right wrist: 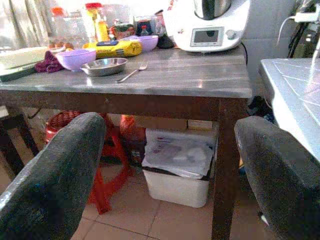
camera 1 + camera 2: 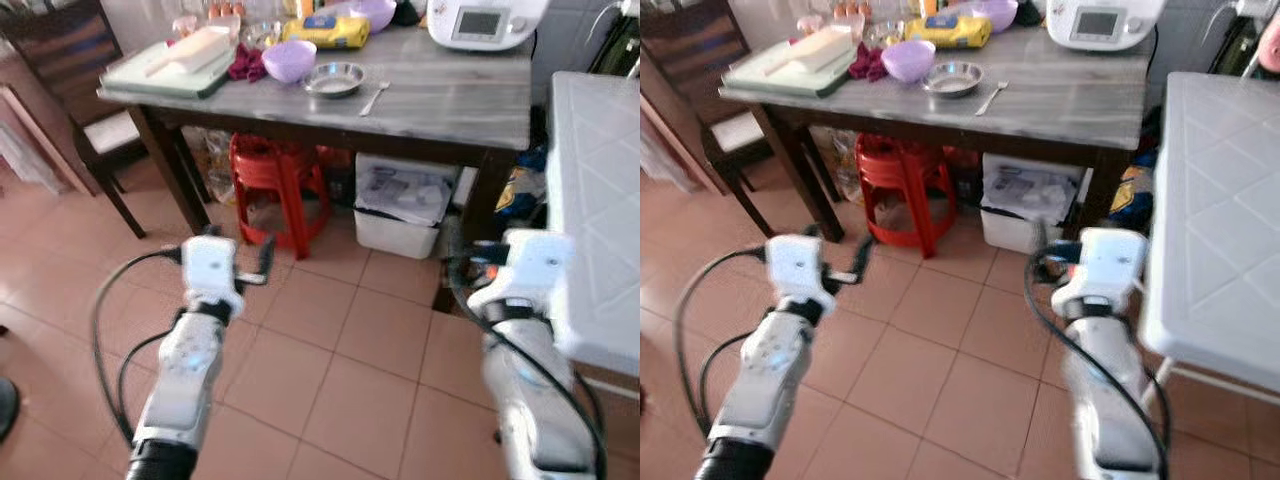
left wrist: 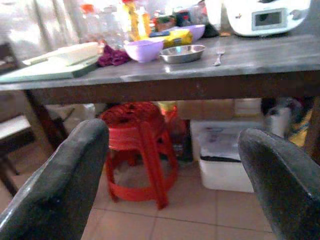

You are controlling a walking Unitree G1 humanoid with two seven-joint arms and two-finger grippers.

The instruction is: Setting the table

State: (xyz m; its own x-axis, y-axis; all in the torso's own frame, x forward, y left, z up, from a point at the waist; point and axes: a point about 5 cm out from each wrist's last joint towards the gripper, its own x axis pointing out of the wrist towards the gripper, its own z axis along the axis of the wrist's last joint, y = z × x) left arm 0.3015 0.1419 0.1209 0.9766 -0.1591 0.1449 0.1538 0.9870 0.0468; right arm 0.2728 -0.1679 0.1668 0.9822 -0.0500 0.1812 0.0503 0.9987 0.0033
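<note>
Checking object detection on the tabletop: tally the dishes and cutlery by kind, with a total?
Purple bowls: 2, one near the front and one at the back.
Metal dishes: 1, a shallow steel dish.
Forks: 1, a fork lying just right of the steel dish.
Total: 4.

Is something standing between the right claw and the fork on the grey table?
Nothing visible blocks it. The right claw, open, is held low before the table; the fork lies beside the steel bowl, with bare tabletop toward the claw.
</note>
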